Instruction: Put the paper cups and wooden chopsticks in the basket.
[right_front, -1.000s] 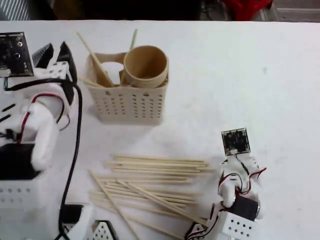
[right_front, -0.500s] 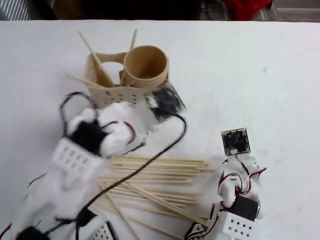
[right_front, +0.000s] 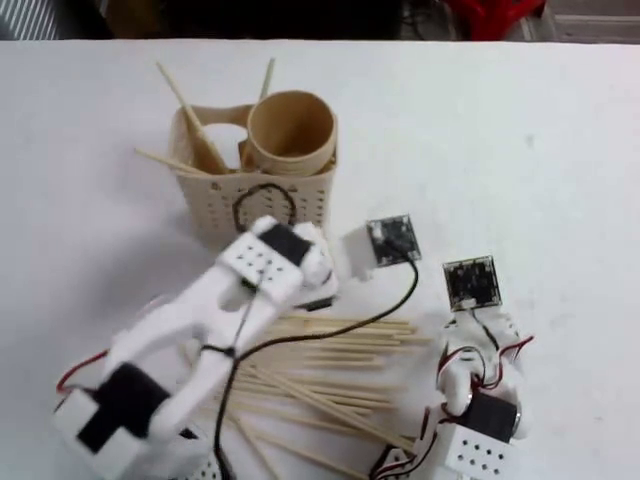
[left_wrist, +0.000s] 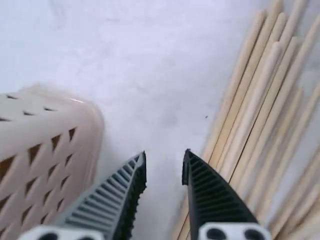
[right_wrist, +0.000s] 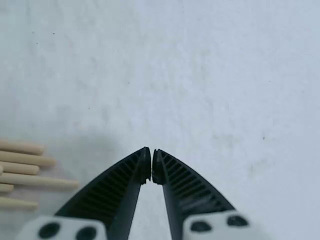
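Observation:
The beige perforated basket (right_front: 262, 205) stands at the back and holds two paper cups (right_front: 291, 130) and a few wooden chopsticks (right_front: 190, 110). A pile of loose chopsticks (right_front: 320, 365) lies on the white table in front of it. My left arm (right_front: 262, 268) hangs over the pile's far edge, just in front of the basket. Its gripper (left_wrist: 164, 161) is open and holds nothing, with the basket wall (left_wrist: 42, 150) on one side and the chopsticks (left_wrist: 257, 107) on the other. My right gripper (right_wrist: 151, 162) is shut and empty above bare table, beside the chopstick ends (right_wrist: 22, 165).
The right arm (right_front: 472, 400) stands at the front right, beside the pile. A black cable (right_front: 330, 330) from the left arm drapes across the chopsticks. Open white table (right_front: 500, 150) spreads to the right of the basket.
The left arm has swung from the table's far left across to the middle, ending over the chopstick pile in front of the basket. The right arm has kept still.

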